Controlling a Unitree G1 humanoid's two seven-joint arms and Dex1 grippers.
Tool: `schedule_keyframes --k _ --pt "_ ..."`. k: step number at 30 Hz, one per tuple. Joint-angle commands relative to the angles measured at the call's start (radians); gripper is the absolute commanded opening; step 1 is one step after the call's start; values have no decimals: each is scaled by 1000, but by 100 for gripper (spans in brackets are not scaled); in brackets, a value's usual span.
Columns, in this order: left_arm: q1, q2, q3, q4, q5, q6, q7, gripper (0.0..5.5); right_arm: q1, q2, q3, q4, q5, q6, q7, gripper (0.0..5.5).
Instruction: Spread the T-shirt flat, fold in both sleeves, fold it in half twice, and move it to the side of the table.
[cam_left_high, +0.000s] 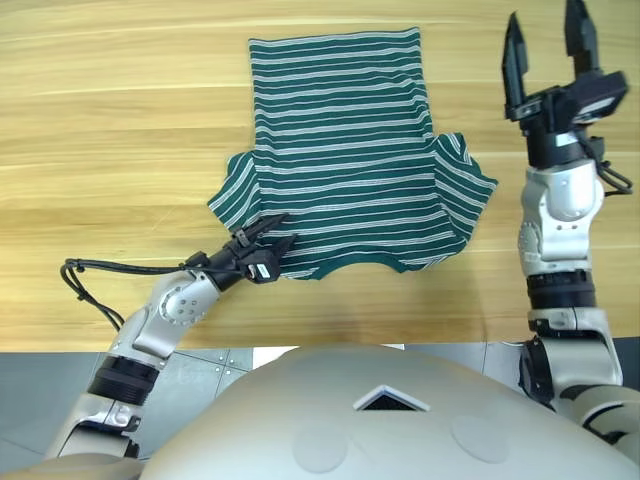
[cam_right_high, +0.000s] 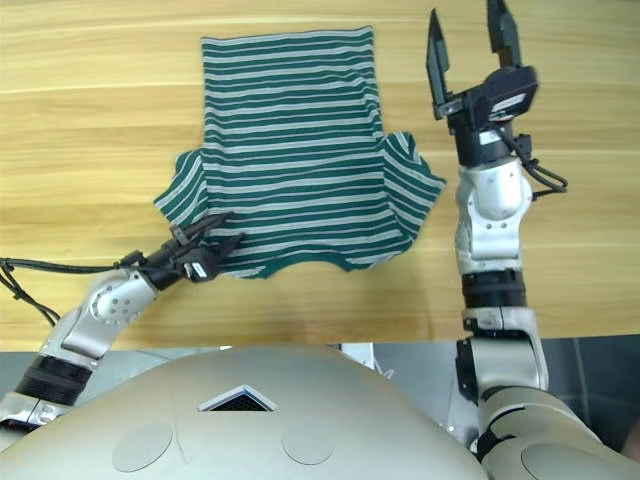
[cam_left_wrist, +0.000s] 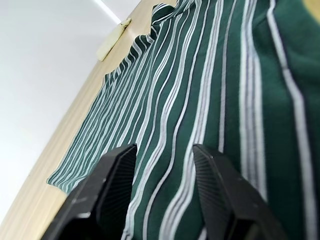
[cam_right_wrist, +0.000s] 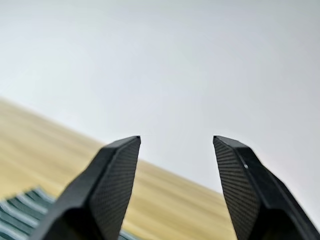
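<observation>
At table centre, the T-shirt (cam_left_high: 345, 150) lies mostly spread on the wooden table (cam_left_high: 100, 120), with the hem (cam_left_high: 335, 40) at 12 o'clock and the collar (cam_left_high: 355, 262) at 6, nearest the robot.

The left gripper (cam_left_high: 288, 228) sits low at the shirt's 7 o'clock, by the shoulder just below the left sleeve (cam_left_high: 235, 185). Its fingers (cam_left_wrist: 112, 175) are parted, with striped cloth showing between them and nothing pinched yet. The right gripper (cam_left_high: 546, 25) hangs raised at 2 o'clock, off the cloth, with its jaws wide apart and empty.

The step looks like the start of the left sleeve fold (my read, not certain).
- To do it well, close on the top layer only, near the sleeve edge.
- Lift low, carry toward 3 o'clock, and lay the sleeve inside the body line.
- The right sleeve (cam_left_high: 465, 185) is rumpled and bunched at 3 to 4 o'clock, so it likely wants smoothing before its own fold.
- Dragging could skew the whole shirt.

Materials:
- The shirt is a thin, limp knit in dark green with narrow pale stripes.
- Its body is roughly rectangular, with short flared sleeves and soft wrinkles near the collar.
- The tabletop is smooth, light wood grain and probably slippery under fabric.
- The gripper fingers are black, hard, tapered and textured.
</observation>
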Motion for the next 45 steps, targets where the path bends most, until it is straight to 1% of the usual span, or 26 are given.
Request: schedule_keyframes --k 1,3,5,7,9,11,12,13,15,19,22,25,32,40,45 --pt "76 18 133 -203 -68 -7 34 208 76 -16 -14 -148 -51 81 31 268" --pt "85 -10 261 -355 -195 11 68 208 98 -11 -17 -138 -133 84 26 268" --pt "90 -27 420 -416 -242 67 108 208 106 -11 -21 -108 -208 75 21 268" --pt "123 -15 539 -395 -173 130 118 208 126 -16 -30 -101 -243 69 25 268" --pt "177 48 579 -306 -10 198 89 208 163 -19 -41 -120 -258 70 31 268" --pt "237 117 563 -211 149 217 65 208 197 -24 -47 -131 -281 66 35 268" --pt "263 142 531 -196 179 211 26 208 206 -28 -53 -130 -296 64 34 268" --pt "288 168 490 -201 192 188 -23 208 212 -32 -58 -129 -306 64 36 268" --pt "326 217 404 -235 151 137 -138 208 221 -39 -66 -134 -320 65 43 268" --pt "323 294 382 -215 157 148 -255 208 236 -40 -62 -127 -330 58 56 268" --pt "258 305 346 -127 218 179 -247 208 251 -36 -62 -136 -333 53 61 268" --pt "192 283 301 -60 243 192 -217 208 260 -42 -71 -133 -352 45 60 268" --pt "58 232 160 13 254 153 -190 208 268 -39 -81 -111 -379 33 50 268" --pt "-35 230 79 83 288 170 -165 208 271 -39 -100 -95 -383 18 50 268" --pt "-40 249 62 107 302 187 -142 208 272 -40 -103 -88 -382 11 53 268"
